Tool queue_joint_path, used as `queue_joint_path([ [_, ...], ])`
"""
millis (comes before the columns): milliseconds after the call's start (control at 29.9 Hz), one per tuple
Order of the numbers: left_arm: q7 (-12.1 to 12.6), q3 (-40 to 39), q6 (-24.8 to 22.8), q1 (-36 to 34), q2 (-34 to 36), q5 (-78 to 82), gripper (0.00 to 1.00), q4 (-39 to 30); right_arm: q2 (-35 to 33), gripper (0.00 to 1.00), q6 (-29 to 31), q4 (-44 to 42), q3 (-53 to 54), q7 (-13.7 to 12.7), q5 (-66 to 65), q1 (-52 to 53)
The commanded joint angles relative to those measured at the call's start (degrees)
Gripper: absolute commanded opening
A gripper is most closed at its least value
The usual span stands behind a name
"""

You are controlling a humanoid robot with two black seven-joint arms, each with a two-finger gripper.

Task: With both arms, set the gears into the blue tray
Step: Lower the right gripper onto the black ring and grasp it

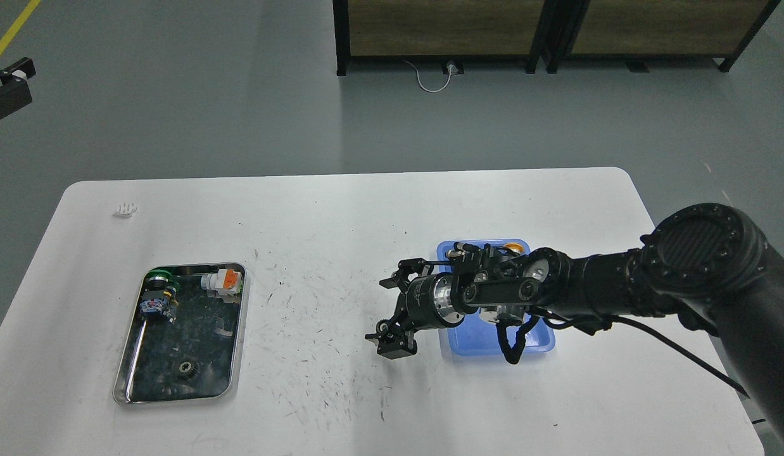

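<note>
Head view: right gripper [387, 310] fingers [392, 345] spread wide, holding nothing, just left of blue tray [471, 342]. Tray's long axis running away from robot. One gear [187, 368] lying flat in steel tray [129, 354], well left of blue tray.

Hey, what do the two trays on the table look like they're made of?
The left tray looks like polished steel: shiny silver rim and a dark, mirror-like bottom. The blue tray, partly hidden behind the right arm, looks like plastic: uniform blue, slightly translucent, with rounded corners.
</note>
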Motion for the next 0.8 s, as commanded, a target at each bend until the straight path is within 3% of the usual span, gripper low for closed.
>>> queue_joint_path([
  [0,0.0,0.0,0.1,-0.1,0.0,0.0,0.99,0.0,0.4,0.96,-1.8,-0.7,0.2,0.1,-1.3,-1.8],
  [100,0.1,0.0,0.1,-0.1,0.0,0.0,0.99,0.0,0.5,0.90,-2.0,-1.1,0.2,0.4,-2.8,-3.2],
  [334,0.2,0.0,0.2,0.0,0.0,0.0,0.99,0.0,1.1,0.89,-2.1,-1.4,0.4,0.7,-3.6,-4.1],
  [768,0.3,0.0,0.5,-0.1,0.0,0.1,0.99,0.0,-0.9,0.77,-1.4,-1.5,1.1,1.0,-3.5,-4.4],
])
